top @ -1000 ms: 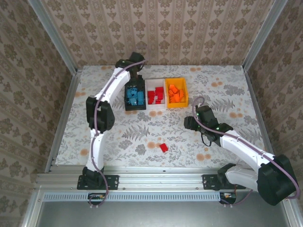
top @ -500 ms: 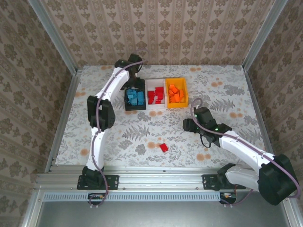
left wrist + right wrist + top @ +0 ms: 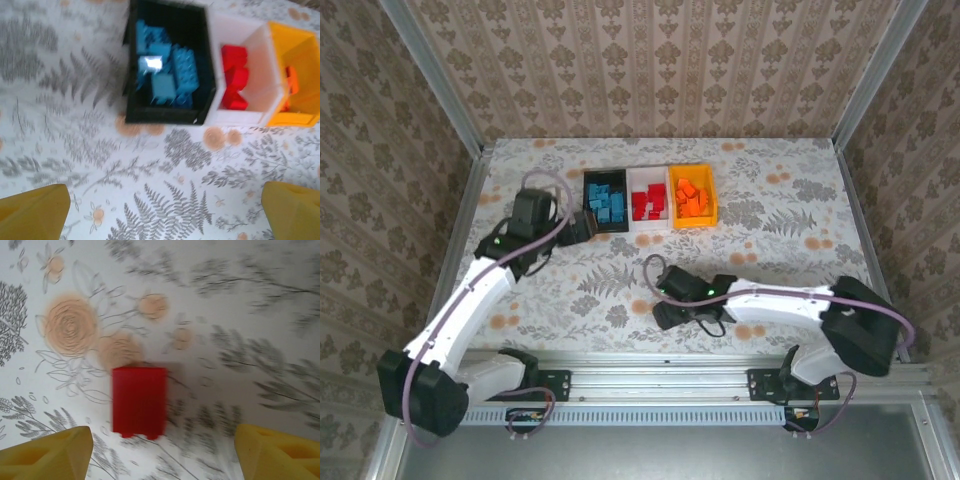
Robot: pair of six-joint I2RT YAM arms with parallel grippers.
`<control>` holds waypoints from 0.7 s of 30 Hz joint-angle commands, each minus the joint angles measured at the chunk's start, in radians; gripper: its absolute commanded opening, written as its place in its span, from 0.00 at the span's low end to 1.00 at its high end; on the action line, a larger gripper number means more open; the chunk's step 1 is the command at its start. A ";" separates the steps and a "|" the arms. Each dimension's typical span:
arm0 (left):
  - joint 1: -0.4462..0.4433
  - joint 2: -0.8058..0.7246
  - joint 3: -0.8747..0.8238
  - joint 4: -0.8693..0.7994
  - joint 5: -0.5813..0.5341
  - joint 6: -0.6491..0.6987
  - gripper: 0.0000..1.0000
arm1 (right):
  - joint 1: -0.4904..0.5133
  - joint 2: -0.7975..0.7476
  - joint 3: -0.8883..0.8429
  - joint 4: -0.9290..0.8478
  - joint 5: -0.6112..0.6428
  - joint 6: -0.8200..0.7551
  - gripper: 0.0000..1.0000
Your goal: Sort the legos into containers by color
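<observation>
**Left tool** (image 3: 582,228)
- It is out over the left half of the bench (image 3: 800,240), near the near-left corner of the black bin (image 3: 165,116).
- In the wrist view my two yellow fingers (image 3: 30,212) sit at the bottom corners, spread wide.
- Only patterned bench lies between them, so I am gripping nothing.
- The bins lie ahead of the fingertips and apart from them.

**Containers**
- Three bins are joined in a row at the far middle of the bench.
- The black bin is on the left, the white bin (image 3: 240,117) is in the centre and the orange-yellow bin (image 3: 295,119) is on the right.
- The black bin holds the blue bricks (image 3: 172,75), piled loosely.
- The white bin holds red bricks (image 3: 235,80).
- The orange-yellow bin holds orange bricks (image 3: 692,197).
- From above, each bin shows a single colour.

**Right tool** (image 3: 665,303)
- It is over the near middle of the bench, well apart from the row of bins, with the arm stretched leftward across the front.
- In the wrist view the fingers (image 3: 45,452) are again at the bottom corners, spread wide.
- One loose red brick (image 3: 139,401) lies flat on the bench in the gap between them.
- The brick is nearer the finger on the left of that view.
- It touches neither finger, so I am gripping nothing here either.
- The picture is slightly blurred, and I cannot tell how high the fingertips are above the bench.
</observation>
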 commanded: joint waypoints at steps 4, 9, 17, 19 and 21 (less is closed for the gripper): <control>0.029 -0.120 -0.273 0.127 0.141 -0.149 1.00 | 0.012 0.182 0.116 -0.022 0.039 -0.015 0.60; 0.038 -0.182 -0.330 0.117 0.137 -0.139 1.00 | 0.024 0.249 0.169 -0.057 0.043 -0.007 0.35; 0.064 -0.234 -0.386 0.122 0.134 -0.137 1.00 | -0.067 0.178 0.368 -0.159 0.210 -0.105 0.28; 0.071 -0.243 -0.404 0.128 0.134 -0.152 1.00 | -0.143 0.214 0.461 -0.152 0.211 -0.147 0.28; 0.074 -0.252 -0.426 0.140 0.140 -0.171 1.00 | -0.206 0.285 0.577 -0.151 0.209 -0.194 0.28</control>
